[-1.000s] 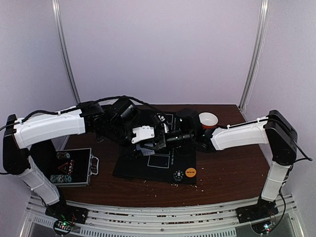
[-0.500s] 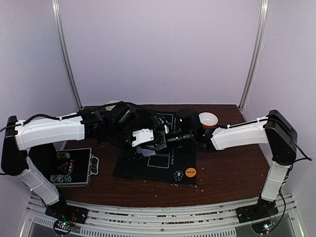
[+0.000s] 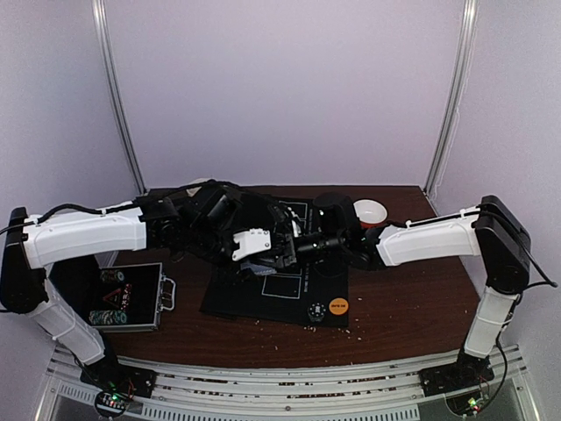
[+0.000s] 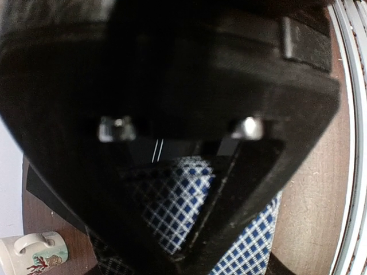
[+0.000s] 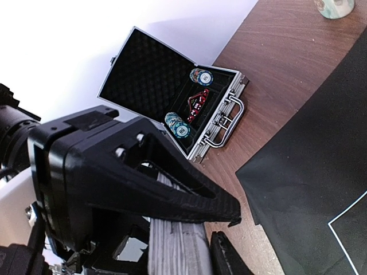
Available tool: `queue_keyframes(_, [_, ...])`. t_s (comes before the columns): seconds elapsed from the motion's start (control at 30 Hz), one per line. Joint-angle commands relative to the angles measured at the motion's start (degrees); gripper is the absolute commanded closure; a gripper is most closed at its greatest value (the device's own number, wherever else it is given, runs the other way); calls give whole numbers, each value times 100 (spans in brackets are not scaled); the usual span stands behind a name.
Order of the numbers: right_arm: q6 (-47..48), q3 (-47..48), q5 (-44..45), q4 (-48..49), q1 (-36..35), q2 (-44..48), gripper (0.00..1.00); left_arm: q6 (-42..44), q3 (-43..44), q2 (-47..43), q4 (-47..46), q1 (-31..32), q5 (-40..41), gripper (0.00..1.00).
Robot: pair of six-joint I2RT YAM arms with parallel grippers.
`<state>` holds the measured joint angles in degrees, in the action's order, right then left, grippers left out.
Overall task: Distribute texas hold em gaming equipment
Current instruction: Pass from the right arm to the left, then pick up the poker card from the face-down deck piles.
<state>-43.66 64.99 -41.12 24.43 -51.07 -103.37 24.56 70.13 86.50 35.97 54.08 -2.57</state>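
Above the black mat (image 3: 263, 303) at mid-table, both arms meet on the deck of cards (image 4: 189, 212) (probably to peel cards off for dealing). The left gripper (image 4: 183, 260) and right gripper (image 5: 228, 226) each straddle it. Whether either clamps, I cannot tell. The chips (image 5: 179, 123) sit in the open case (image 5: 143, 74), near left.

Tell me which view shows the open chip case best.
Right wrist view: the silver case lies open with its lid up, and the chip stacks and handle are plain to see. The top external view shows the case small and dim, its contents hard to make out. The left wrist view does not show it.
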Motion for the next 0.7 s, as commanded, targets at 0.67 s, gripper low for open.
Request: queue_keyframes(0.67, [806,4,780,-1432,76,688,64,-39,-153,-265,-274,-80,98,53])
